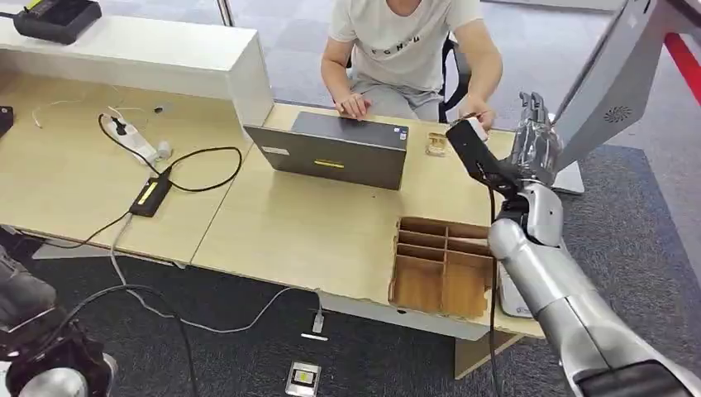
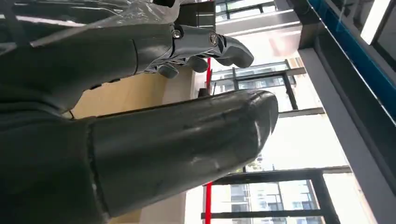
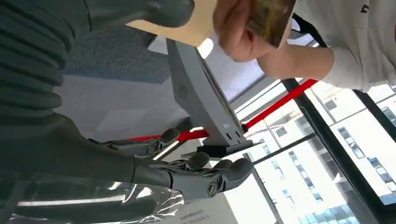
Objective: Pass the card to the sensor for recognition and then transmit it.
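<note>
A person's hand point(image 3: 238, 32) holds a brownish card point(image 3: 271, 16) just beyond my right hand point(image 3: 187, 172). My right hand's fingers point(image 3: 224, 170) are close together and partly curled, with nothing in them. From the head view, my right hand point(image 1: 533, 141) is raised over the table's right end, close to the seated person's hand point(image 1: 482, 114). A grey slanted terminal point(image 1: 612, 83) on a stand rises right behind my hand, and its panel point(image 3: 201, 102) appears again past my fingers. My left hand point(image 2: 187, 135) hangs low, its thumb and fingers point(image 2: 210, 46) apart and holding nothing.
A grey laptop point(image 1: 339, 149) stands in front of the person. A wooden divided box point(image 1: 442, 265) sits at the table's point(image 1: 314, 223) near right edge. A power strip point(image 1: 136, 141), a black adapter point(image 1: 150, 196) and cables lie to the left. A small device point(image 1: 302, 379) lies on the floor.
</note>
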`<action>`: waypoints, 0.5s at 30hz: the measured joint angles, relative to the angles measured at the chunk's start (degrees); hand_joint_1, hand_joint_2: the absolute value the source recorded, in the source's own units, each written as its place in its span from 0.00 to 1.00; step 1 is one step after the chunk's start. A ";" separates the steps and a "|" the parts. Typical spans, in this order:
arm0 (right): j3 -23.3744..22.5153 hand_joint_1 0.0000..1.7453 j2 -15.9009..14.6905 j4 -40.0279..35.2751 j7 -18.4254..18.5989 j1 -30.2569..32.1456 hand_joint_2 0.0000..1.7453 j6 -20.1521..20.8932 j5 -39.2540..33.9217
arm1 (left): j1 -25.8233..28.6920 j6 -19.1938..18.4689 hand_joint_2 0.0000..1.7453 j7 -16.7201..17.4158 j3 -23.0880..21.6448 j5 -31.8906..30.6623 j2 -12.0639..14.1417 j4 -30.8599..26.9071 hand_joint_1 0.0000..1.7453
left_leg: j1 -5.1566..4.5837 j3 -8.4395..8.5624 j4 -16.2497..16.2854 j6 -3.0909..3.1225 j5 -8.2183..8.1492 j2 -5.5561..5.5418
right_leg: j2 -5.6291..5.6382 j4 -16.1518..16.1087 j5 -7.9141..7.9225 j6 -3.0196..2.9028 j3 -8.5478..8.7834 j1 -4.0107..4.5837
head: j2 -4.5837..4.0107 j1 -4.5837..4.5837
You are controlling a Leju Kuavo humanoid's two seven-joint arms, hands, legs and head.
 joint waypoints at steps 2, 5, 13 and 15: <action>-0.22 0.00 -1.09 -1.94 -0.13 0.49 1.00 -0.18 1.38 | 0.00 0.00 0.00 -0.35 -0.18 0.07 0.11 0.09 0.00 | 0.00 0.01 0.01 0.00 0.00 -0.01 | 0.00 0.00 0.00 0.00 0.00 0.00 | 0.00 0.02; -1.33 0.00 -2.72 -7.07 -0.55 2.33 0.00 1.49 3.48 | 0.04 0.00 0.00 -0.92 -0.26 -0.07 0.15 0.11 0.00 | 0.00 0.01 0.00 0.00 -0.01 0.01 | 0.01 0.00 0.00 0.00 0.01 0.00 | 0.00 -0.02; -4.35 0.00 -6.71 -29.06 -1.66 13.44 1.00 3.06 4.79 | 2.07 0.02 0.00 -2.36 0.06 -0.72 0.15 -0.20 0.00 | 0.02 0.00 -0.01 -0.01 -0.02 -0.02 | -0.01 0.00 -0.02 -0.01 0.01 0.02 | 0.00 0.02; -4.74 0.00 -7.67 -34.11 -2.19 16.48 1.00 2.44 3.92 | 2.61 0.02 0.00 -2.38 0.50 -1.09 0.13 -0.52 0.00 | 0.02 -0.01 -0.02 -0.01 -0.02 -0.01 | -0.01 0.00 -0.02 -0.01 0.01 0.02 | 0.00 0.02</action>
